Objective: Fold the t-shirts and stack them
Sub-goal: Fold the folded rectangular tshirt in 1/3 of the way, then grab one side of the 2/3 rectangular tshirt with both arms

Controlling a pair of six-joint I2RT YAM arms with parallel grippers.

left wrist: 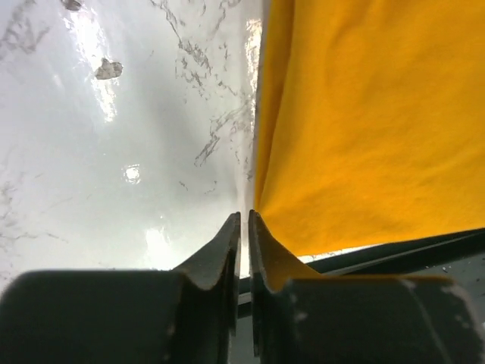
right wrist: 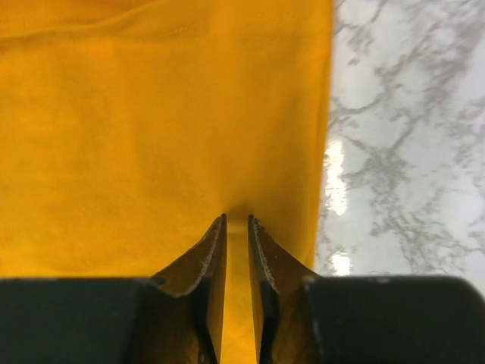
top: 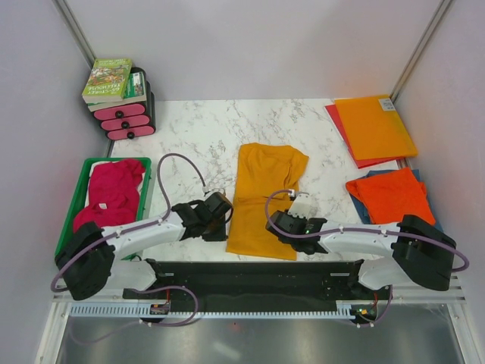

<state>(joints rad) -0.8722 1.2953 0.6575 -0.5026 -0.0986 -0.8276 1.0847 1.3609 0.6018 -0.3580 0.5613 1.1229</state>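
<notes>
**Top external: limp shirt, unheld at its near end**

Far left of the golden-orange t-shirt: magenta-pink t-shirt, heaped in a green crate.

At its left near corner: left pincer, clenched to a slit, not holding the hem edge.

Golden-orange t-shirt itself: flat on the marble bench, folded to a long narrow strip.

At its right near edge: right pincer, slightly open and empty above flat cloth.

Further right of it: red-orange t-shirt, folded over a blue t-shirt.

Handling, by judgement: light, soft, no stiffness. Likely to sag and crease between two holds, and to slide on the glossy top. Best held at both near hem corners, all layers pinched, raised evenly toward the collar.
</notes>
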